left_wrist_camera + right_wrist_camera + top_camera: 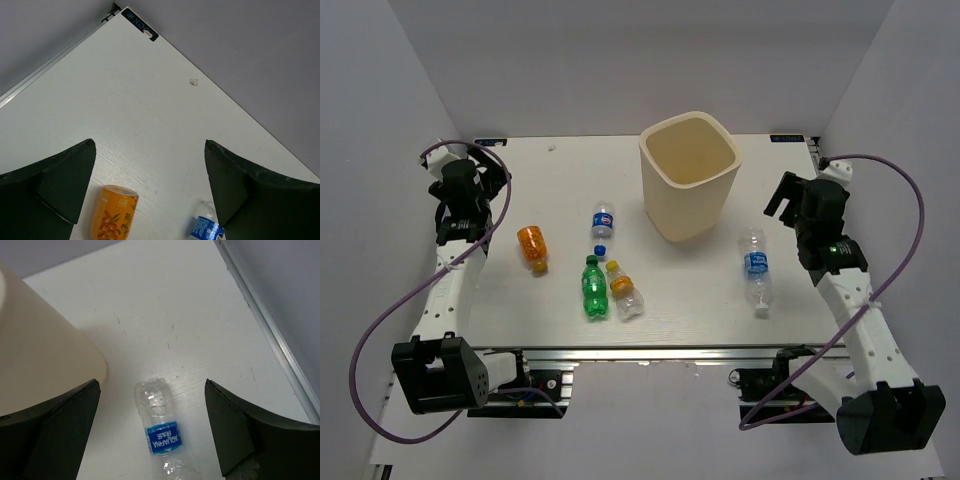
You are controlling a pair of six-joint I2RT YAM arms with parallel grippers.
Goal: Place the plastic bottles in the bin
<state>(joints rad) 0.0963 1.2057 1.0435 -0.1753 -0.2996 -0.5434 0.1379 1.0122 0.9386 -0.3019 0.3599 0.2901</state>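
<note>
Nothing is binned yet, as far as the views show: all five plastic bottles lie on their sides on the table (pixel 700 300). Nearest the arms are the green bottle (pixel 593 288) and, just beside it, the yellow-capped bottle (pixel 624 292). The Aquafina bottle (pixel 756 270) lies off to the right. Farther back are the orange bottle (pixel 532 246) and the second blue-labelled bottle (pixel 604 222). Farthest stands the cream bin (pixel 688 175), upright, and what shows of its inside holds no bottle. So every bottle is left to do. The left claw (pixel 149 145) is spread wide and holds nothing, with the orange bottle below it. The right claw (pixel 150 385) is equally wide and empty, hanging over the Aquafina bottle beside the bin's wall.
</note>
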